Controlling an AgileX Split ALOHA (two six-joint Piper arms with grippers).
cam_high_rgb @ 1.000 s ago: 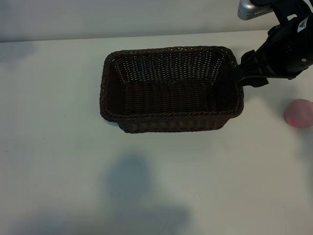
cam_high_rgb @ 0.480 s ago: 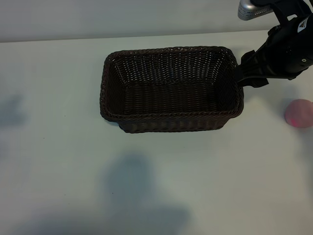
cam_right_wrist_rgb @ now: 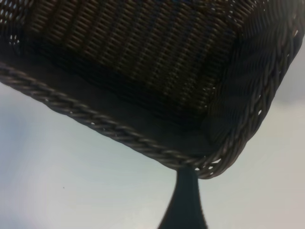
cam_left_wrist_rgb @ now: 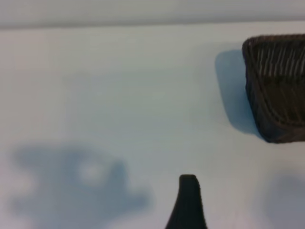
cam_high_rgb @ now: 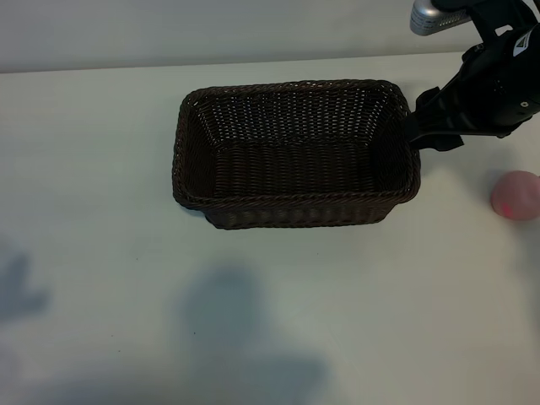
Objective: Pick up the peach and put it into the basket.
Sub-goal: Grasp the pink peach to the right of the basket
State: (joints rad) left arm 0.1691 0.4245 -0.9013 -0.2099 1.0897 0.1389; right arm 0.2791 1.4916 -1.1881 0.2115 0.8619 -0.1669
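Exterior: peach (cam_high_rgb: 515, 196) on table (cam_high_rgb: 101, 169), right of empty basket (cam_high_rgb: 295, 153); right gripper (cam_high_rgb: 415, 128) at basket's right rim.

Wrists: one finger each visible (jaws wide, holding nothing).

Still pre-grasp, apparently; next calls for reaching the peach.

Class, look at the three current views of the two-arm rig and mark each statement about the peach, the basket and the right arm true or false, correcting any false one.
1. The peach lies inside the basket. False: it lies on the table, out past the basket's right end.
2. The basket holds nothing. True.
3. The right gripper grips the peach. False: it sits at the basket's right end, apart from the peach.
4. The basket stands upright on the table. True.
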